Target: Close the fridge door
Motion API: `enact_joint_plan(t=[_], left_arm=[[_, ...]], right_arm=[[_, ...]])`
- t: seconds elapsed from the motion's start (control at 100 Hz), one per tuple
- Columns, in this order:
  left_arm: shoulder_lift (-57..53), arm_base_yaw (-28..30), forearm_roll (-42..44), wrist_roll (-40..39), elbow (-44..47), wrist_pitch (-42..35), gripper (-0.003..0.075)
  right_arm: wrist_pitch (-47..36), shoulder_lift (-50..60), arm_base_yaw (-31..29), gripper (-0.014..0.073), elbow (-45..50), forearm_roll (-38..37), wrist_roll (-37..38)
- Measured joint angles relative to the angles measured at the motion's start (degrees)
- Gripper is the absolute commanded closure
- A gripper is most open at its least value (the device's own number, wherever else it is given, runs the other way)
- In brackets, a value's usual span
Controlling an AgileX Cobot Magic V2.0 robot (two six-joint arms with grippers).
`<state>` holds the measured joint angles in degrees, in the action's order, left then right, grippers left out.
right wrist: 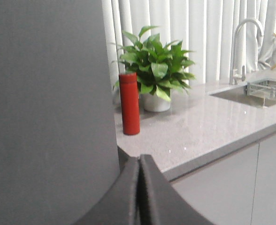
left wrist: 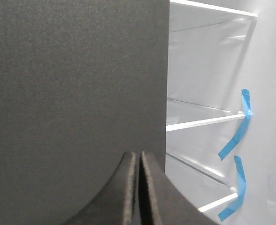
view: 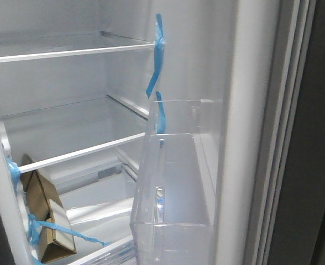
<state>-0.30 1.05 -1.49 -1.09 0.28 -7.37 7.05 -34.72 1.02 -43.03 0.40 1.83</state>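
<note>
Fridge door (view: pixel 245 138): stands open at the right of the front view, its white inner face toward the camera and its dark grey outer edge further right; in the right wrist view its matte grey outside (right wrist: pixel 49 108) fills the side next to the fingers.
Dark grey panel (left wrist: pixel 77 93): plain matte face, fills most of the left wrist view, close in front of the left gripper.
Fridge interior (view: pixel 57 77): white, with 3 glass shelves edged in white trim; blue tape strips (view: pixel 158 55) hang at the shelf ends.
Counter (right wrist: pixel 199 126): speckled grey worktop beside the door, with a sink (right wrist: pixel 250 93) and tap (right wrist: pixel 243 47) at its far end.
Door bin (view: pixel 171 182): clear plastic, fixed to the door's inner face, nothing visible inside.
Potted plant (right wrist: pixel 157 65): green, in a white pot on the counter.
Cardboard box (view: pixel 43 215): brown, low in the fridge, tilted, blue tape across it.
Red bottle (right wrist: pixel 129 103): upright on the counter, just beside the plant.
Left gripper (left wrist: pixel 139 187): fingers pressed together, holding nothing.
Right gripper (right wrist: pixel 140 192): fingers pressed together, holding nothing.
</note>
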Motion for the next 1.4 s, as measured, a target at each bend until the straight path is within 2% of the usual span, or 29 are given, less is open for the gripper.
enact_joint_plan(t=[0.22,0.34,0.51,0.789,0.889,1.169,1.399], left_arm=[[0.0,0.0,0.0,0.0,0.0,0.0,0.074],[0.0,0.0,0.0,0.0,0.0,0.0,0.074],[0.0,0.0,0.0,0.0,0.0,0.0,0.074],[0.0,0.0,0.0,0.0,0.0,0.0,0.074],[0.0,0.0,0.0,0.0,0.0,0.0,0.074],[0.0,0.0,0.0,0.0,0.0,0.0,0.074],[0.0,0.0,0.0,0.0,0.0,0.0,0.074]], right_arm=[[0.7,-5.7,0.0,0.0639,-4.5,1.8,0.0],[1.5,-7.1,0.0,0.0639,-4.5,7.9,-3.8],[0.2,-8.3,0.0,0.0639,-4.5,27.3,-19.4],[-4.7,-10.2,0.0,0.0639,-4.5,56.5,-38.7],[-6.7,-10.9,0.0,0.0639,-4.5,65.8,-42.2],[-15.1,-14.5,0.0,0.0639,-4.5,82.7,-43.0],[-14.8,-19.0,0.0,0.0639,-4.5,86.7,-31.8]])
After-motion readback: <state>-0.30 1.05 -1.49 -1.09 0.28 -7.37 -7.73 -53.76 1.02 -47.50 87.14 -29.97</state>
